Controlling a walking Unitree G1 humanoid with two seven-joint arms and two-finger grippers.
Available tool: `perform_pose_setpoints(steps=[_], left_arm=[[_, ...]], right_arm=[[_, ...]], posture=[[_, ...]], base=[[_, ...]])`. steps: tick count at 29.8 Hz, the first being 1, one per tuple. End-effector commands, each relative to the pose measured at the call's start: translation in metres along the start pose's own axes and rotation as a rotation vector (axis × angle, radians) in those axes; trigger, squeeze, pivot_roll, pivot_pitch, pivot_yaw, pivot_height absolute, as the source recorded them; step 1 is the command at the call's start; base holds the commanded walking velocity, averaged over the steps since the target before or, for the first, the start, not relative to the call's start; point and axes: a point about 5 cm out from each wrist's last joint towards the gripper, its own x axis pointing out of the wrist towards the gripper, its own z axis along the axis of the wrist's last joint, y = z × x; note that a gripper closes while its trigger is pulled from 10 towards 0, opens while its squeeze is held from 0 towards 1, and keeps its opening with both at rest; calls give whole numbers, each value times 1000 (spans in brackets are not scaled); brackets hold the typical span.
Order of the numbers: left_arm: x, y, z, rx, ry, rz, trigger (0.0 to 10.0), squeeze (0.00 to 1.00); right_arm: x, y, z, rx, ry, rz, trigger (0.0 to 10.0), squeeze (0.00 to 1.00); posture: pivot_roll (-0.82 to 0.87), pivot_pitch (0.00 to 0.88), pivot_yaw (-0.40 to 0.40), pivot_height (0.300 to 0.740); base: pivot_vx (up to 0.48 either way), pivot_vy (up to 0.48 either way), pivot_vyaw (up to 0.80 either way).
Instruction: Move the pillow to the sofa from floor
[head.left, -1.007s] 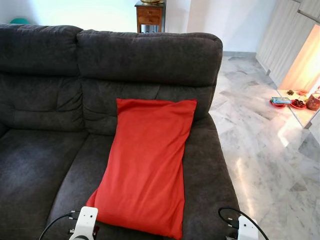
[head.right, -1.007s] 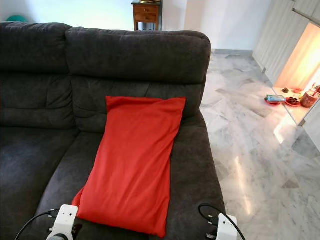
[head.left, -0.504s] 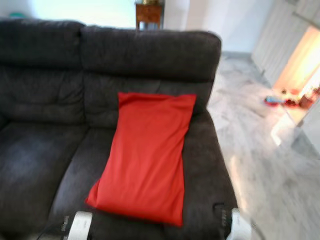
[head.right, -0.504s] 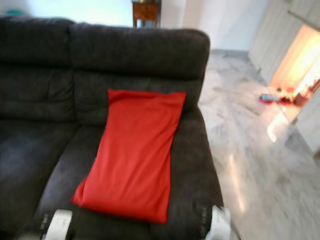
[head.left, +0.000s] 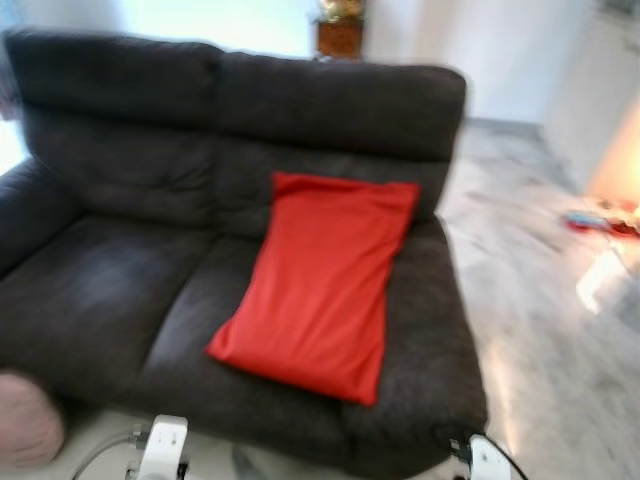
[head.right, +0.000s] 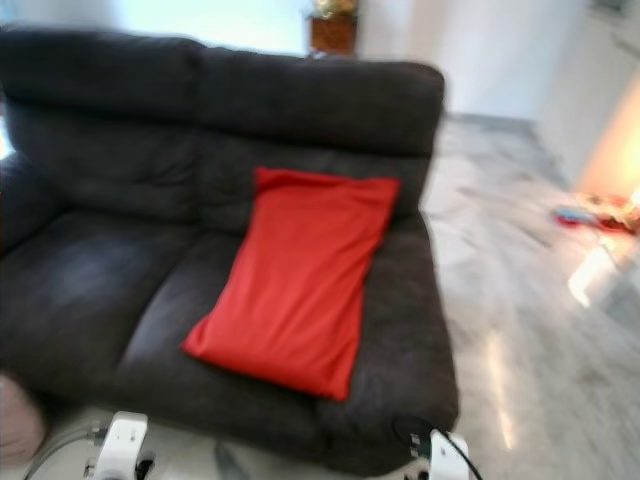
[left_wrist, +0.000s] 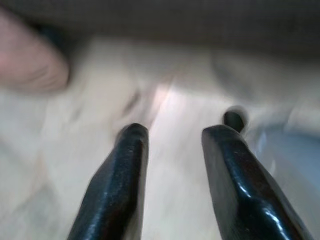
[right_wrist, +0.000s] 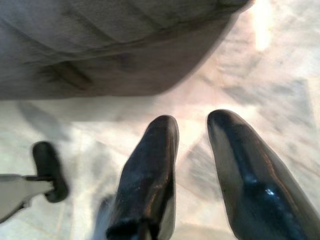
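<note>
Nearest the camera, two white arms hang low at the bottom edge of the head views, in front of the sofa's base. The left gripper (left_wrist: 172, 135) points down at pale marble floor (left_wrist: 175, 200); its two black fingers (left_wrist: 132, 150) stand a little apart with nothing between them. The right gripper (right_wrist: 192, 125) also points at the floor, just in front of the sofa's lower front edge, its fingers (right_wrist: 155, 150) parted by a narrow gap and holding nothing.

On the floor at the robot's left, beside the sofa's front corner, sits a blurred pinkish rounded object (head.left: 25, 420); what it is cannot be told.

Beyond the arms is a dark grey two-seat sofa (head.left: 120, 290). The red pillow (head.left: 325, 275) lies on its right-hand seat cushion, lengthwise, with its far end leaning up against the backrest and its near end close to the seat's front edge. No gripper touches it.

To the right of the sofa, grey-veined marble floor runs back to a brightly lit area with small red items (head.left: 595, 220) on a low ledge. Behind the sofa stands a wooden cabinet (head.left: 338, 35) against a pale wall. The head views are blurred.
</note>
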Motion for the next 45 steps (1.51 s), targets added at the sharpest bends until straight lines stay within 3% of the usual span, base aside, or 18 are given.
perform_pose_setpoints(steps=[1, 36, 45], left_arm=[[1, 3, 3, 21, 3, 1, 10000, 0], [-1, -3, -6, 10, 34, -13, 10000, 0], [-1, 4, -8, 11, 41, -5, 10000, 0]], right_arm=[[-2, -2, -13, 6, 39, -7, 10000, 0], [-5, 0, -24, 0, 70, 16, 10000, 0], [-5, 1, -25, -11, 76, 22, 10000, 0]], posture=[[23, 0, -22, 740], [31, 0, -37, 740], [34, 0, -37, 740]], base=[[-281, 0, 0], [-39, 0, 0], [0, 0, 0]])
